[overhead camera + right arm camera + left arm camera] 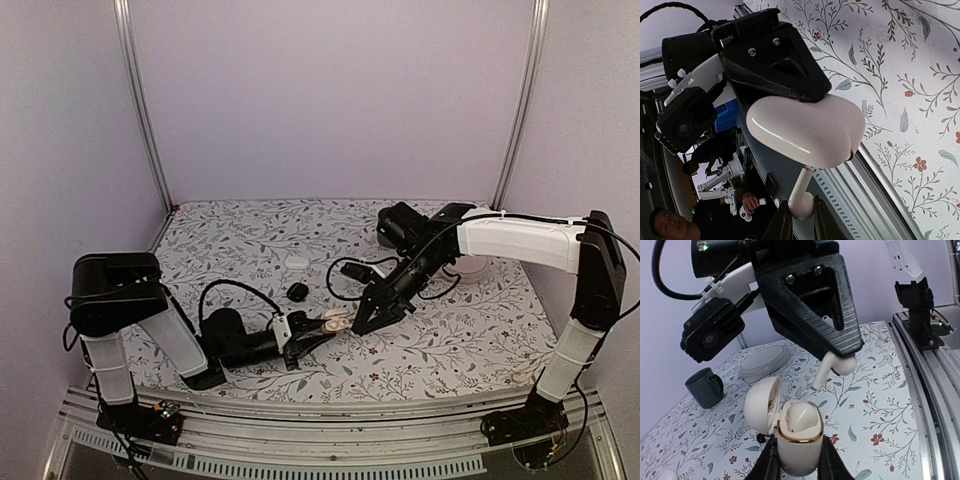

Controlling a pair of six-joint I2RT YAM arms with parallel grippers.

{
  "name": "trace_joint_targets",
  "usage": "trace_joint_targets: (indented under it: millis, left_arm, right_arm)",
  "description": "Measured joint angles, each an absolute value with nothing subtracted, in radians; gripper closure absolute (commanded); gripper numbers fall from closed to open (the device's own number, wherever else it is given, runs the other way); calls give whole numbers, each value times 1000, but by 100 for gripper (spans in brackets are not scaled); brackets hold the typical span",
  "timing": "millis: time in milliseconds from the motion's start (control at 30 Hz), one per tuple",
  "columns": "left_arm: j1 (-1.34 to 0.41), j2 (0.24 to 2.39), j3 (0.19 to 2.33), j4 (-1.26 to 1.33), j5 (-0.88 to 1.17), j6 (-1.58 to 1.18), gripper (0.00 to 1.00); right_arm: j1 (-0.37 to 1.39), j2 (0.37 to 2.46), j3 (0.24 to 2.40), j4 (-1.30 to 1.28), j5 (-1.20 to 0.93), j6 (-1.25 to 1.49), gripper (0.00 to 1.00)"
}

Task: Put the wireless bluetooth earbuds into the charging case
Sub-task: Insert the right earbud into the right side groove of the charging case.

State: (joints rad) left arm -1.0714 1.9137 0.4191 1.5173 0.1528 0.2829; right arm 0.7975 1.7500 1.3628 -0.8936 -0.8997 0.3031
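My left gripper (798, 452) is shut on a white charging case (799, 442) with a gold rim, held upright with its lid (761, 402) swung open to the left. One white earbud (801, 417) sits inside the case. My right gripper (801, 214) is shut on a second white earbud (803, 199), which hangs just above and to the right of the case, its stem (820, 377) pointing down and apart from the rim. In the top view both grippers (322, 325) (362, 322) meet near the table's front middle. A small black item (297, 291) lies beyond them.
A pale plate (765, 362) and a dark mug (704, 386) stand further back on the floral tabletop (880, 415). A small white object (296, 260) rests at mid-table. The metal front rail (930, 385) runs along the near edge.
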Motion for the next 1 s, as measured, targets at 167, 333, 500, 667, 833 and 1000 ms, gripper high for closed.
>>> trace_joint_targets:
  millis: [167,333,500,667,833,1000]
  left_arm:
    - [-1080,1913,419,1518,152,287,100]
    - [-1085,1909,419,1518,153,290,100]
    - [-1092,1909,419,1518,152,296,100]
    - [-1098,1909,419,1518,152,300,100]
    - [-1100,1905,419,1518,152,303,100]
    - [-1101,1898,419,1518,152,305,100]
  right_arm:
    - [776,1750,1346,-885,-914,321,83]
    - [770,1750,1336,-870,-927,334,84]
    - [770,1750,1334,-868,-936,342,84]
    - [770,1750,1334,-867,-940,348,84]
    - [769,1750,1334,-867,-949,355,84]
    - [769,1750,1334,-867,-954,359,83]
